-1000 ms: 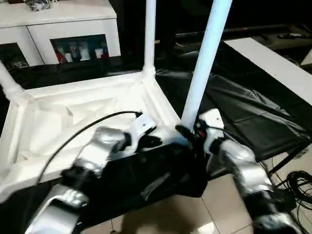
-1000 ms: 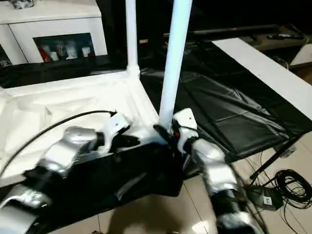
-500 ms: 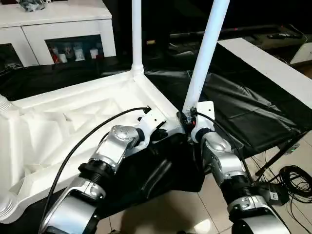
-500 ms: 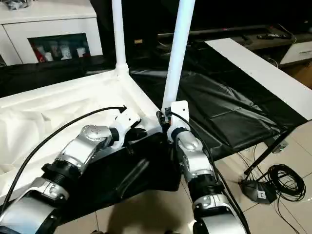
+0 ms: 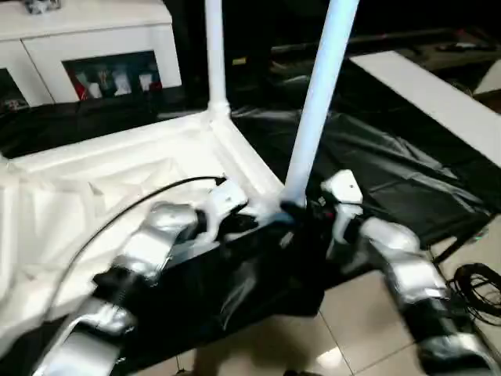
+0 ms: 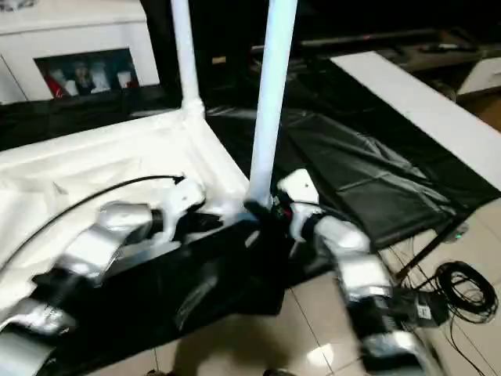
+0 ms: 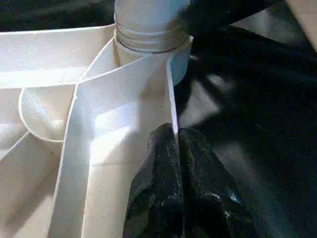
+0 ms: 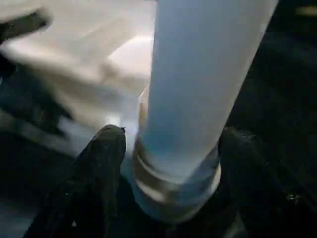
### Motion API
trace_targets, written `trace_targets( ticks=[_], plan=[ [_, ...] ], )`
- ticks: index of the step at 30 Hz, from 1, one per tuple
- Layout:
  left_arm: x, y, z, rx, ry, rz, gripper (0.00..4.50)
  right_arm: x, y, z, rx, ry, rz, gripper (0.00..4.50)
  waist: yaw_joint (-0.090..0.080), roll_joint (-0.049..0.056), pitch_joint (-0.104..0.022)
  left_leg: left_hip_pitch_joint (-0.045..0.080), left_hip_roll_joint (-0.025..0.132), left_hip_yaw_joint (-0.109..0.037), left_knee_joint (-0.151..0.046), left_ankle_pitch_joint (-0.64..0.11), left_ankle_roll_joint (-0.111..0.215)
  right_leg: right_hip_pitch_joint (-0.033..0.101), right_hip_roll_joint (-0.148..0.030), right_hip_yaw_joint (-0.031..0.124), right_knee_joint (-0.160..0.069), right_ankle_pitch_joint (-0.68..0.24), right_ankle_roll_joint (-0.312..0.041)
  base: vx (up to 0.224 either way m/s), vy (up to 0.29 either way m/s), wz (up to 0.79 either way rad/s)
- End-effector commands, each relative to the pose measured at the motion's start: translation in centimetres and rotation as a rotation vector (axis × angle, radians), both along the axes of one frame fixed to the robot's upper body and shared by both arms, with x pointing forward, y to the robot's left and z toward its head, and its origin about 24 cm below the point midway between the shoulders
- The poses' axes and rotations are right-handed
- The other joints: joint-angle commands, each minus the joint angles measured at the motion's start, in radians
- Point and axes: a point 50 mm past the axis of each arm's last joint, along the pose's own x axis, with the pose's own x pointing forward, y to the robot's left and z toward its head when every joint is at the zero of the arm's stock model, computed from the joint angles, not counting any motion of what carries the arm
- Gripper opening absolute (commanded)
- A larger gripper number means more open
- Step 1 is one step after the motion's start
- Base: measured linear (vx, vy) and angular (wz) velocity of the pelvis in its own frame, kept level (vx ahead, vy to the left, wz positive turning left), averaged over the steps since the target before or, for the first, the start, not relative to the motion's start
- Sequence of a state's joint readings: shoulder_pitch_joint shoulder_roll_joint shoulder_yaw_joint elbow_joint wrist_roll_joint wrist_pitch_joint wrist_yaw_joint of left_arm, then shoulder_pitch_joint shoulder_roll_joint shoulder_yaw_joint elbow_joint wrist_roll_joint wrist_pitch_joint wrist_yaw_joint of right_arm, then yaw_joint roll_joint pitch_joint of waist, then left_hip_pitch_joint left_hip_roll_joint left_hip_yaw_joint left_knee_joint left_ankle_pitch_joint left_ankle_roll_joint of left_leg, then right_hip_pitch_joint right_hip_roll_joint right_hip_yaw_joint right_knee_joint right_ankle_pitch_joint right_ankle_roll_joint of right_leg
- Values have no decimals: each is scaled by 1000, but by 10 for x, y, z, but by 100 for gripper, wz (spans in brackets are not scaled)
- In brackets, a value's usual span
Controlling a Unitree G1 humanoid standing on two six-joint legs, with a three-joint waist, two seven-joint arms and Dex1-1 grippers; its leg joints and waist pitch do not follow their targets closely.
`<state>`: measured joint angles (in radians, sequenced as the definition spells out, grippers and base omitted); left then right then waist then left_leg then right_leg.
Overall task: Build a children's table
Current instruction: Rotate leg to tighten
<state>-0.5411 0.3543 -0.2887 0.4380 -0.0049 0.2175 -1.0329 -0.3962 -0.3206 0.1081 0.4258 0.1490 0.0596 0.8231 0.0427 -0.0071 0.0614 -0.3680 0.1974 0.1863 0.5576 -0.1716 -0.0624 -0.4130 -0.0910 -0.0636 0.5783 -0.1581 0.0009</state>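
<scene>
Tabletop (image 5: 117, 180) lies upside-down w/ two legs visible upright in right-side sockets, near leg (image 5: 317, 102) between right hand's (image 8: 168, 163) spread fingers, left hand (image 7: 176, 163) pinched shut on tabletop rim; remaining legs can't tell.

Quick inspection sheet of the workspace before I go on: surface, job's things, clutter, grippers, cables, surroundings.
Surface: black sheet under the work.
Job's things: tabletop lies ribbed side up; near leg and far leg stand in corner sockets.
Clutter: nothing seen.
Grippers: left gripper shut on the tabletop's edge wall; right gripper open, fingers either side of the near leg's base.
Cables: black cable over the left forearm; cable coil on the floor.
Surroundings: white cabinet behind, white board at right.
</scene>
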Motion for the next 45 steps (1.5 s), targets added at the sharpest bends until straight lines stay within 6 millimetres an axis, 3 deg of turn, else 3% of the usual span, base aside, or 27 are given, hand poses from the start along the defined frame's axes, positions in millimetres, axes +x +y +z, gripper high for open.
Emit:
trace_targets(
  ticks=[1, 2, 5, 7, 10, 14, 20, 23, 36, 39, 42, 43, 44, 45],
  plan=[
    [-11, -5, -4, 10, 49, -121, 0, -7, 7, 1, -7, 29, 120, 312, 4, -2, -63, 1, 27, -1, -49, -158, 100, 53, -45, 42, -49, -117, -252, 61, -24, 0],
    [-12, -3, -2, 11, 59, -140, 0, -10, 5, 0, -25, 41, 154, 312, 5, -1, -65, 0, 27, -1, -45, -110, 113, 55, -41, 39, -39, -40, -271, 61, -24, 0],
    [-14, 0, 0, 14, 68, -157, 0, -12, 5, 0, -46, 58, 193, 312, 9, 0, -66, 6, 29, 2, -41, -82, 129, 57, -39, 38, -32, 24, -296, 0, 0, 0],
    [-14, 0, 0, 14, 67, -157, 0, -12, 6, -1, -47, 62, 196, 312, 11, 0, -63, 7, 31, 4, -43, -100, 123, 56, -39, 37, -35, -10, -294, 0, 0, 0],
    [-15, 1, 0, 13, 73, -163, 0, -11, 8, -2, -52, 62, 196, 312, 12, 0, -58, 11, 33, 4, -49, -182, 80, 53, -42, 38, -47, -143, -267, 0, 0, 0],
    [-16, 2, 1, 9, 72, -169, 0, -9, 9, -2, -48, 56, 186, 312, 10, 0, -57, 12, 34, 3, -52, -215, 48, 52, -43, 40, -52, -208, -242, 0, 0, 0],
    [-16, 2, 2, 7, 74, -173, 0, -6, 10, -2, -19, 62, 181, 285, 8, 1, -62, 10, 31, 4, -47, -167, 63, 55, -40, 39, -43, -121, -259, 0, 0, 0],
    [-16, 2, 1, 10, 74, -172, 0, -8, 11, -3, -8, 72, 191, 265, 9, 1, -61, 10, 31, 4, -46, -169, 67, 55, -41, 39, -44, -129, -263, 0, 0, 0],
    [-16, -1, -2, 16, 76, -145, 0, -8, 13, -10, -1, 69, 136, 264, 9, -1, -66, 9, 31, 4, -42, -144, 77, 57, -42, 39, -38, -111, -267, 0, 0, 0],
    [-11, -4, -5, 27, 64, -98, 0, -2, 14, -14, -9, 55, 28, 264, 7, 0, -62, 10, 30, 3, -45, -185, 56, 55, -43, 39, -46, -177, -257, 0, 0, 0],
    [4, -17, -12, 40, 31, 53, 0, 10, 27, -22, 32, 62, -217, 264, -1, -1, -51, 16, 27, 4, -50, -274, 13, 39, -40, 40, -65, -340, -211, 0, 0, 0],
    [9, -26, -13, 33, 20, 112, 0, 13, 35, -25, 59, 79, -323, 264, -4, -1, -51, 23, 24, -1, -52, -321, -18, 35, -43, 38, -74, -443, -176, -64, -1, 2],
    [9, -26, -13, 33, 20, 112, 0, 13, 35, -25, 59, 79, -323, 264, -3, -2, -51, 22, 24, -5, -54, -329, -22, 37, -45, 36, -76, -469, -164, -64, -1, 2],
    [11, -30, -13, 28, 16, 129, 0, 15, 38, -26, 68, 85, -360, 264, -5, -3, -51, 14, 24, -7, -57, -334, -18, 41, -47, 35, -79, -488, -144, -59, 8, -2]
  ],
)
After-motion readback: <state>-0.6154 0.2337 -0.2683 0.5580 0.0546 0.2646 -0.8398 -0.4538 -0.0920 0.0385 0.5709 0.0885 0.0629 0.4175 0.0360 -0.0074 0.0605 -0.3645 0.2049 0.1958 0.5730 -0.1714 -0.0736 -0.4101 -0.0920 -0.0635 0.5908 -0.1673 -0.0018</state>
